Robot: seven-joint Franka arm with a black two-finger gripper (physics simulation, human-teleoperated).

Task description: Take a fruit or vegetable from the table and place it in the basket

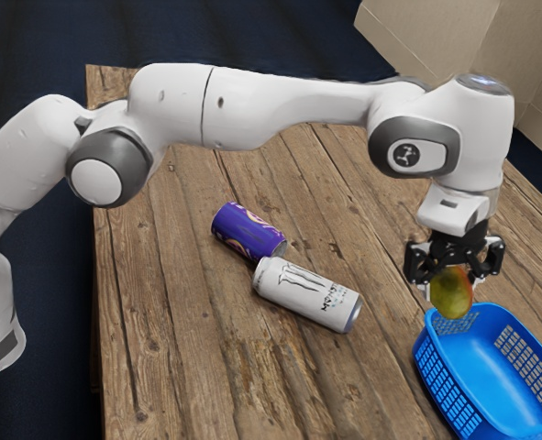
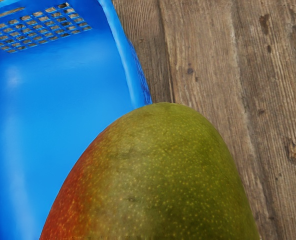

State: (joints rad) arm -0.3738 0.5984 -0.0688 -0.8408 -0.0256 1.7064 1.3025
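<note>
the white can (image 1: 307, 294) carries a big claw-like m and, near one end, dark lettering along its side that looks like "monster". it lies on its side on the bench (image 1: 188, 367). just beside it, also on its side, is a purple can (image 1: 248, 231) with pale, swirly print too small to read. a round dark emblem (image 1: 406, 155) marks the arm's wrist; i can't make out any words on it.

the gripper (image 1: 454, 261) is clamped on the mango (image 1: 451, 295), holding it up off the bench, green-yellow with a red side. the mango is by the rim of the blue basket (image 1: 437, 371); in the wrist view it overlaps the rim, with the basket's inside next to it. both cans lie apart from the basket, toward the exterior view's left. beyond the bench stand beige panels (image 1: 463, 41).
</note>
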